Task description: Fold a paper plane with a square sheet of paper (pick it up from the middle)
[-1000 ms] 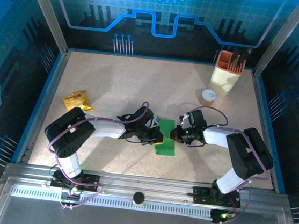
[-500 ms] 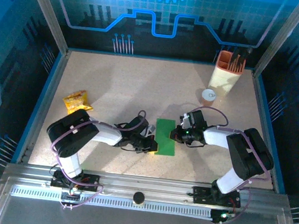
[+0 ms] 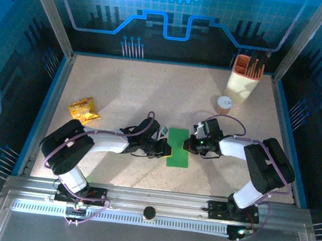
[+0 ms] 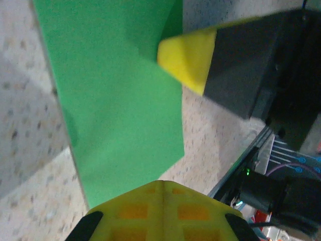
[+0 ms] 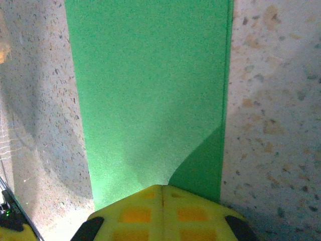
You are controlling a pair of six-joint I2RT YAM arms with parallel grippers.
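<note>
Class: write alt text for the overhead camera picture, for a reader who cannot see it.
A green sheet of paper lies as a narrow rectangle, with the left tool at its left edge and the right tool at its right edge, both shut. A yellow snack packet lies far left.

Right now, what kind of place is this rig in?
Likely a lab or demo robot cell: a speckled table boxed in by an aluminium frame and blue printed panels.
</note>
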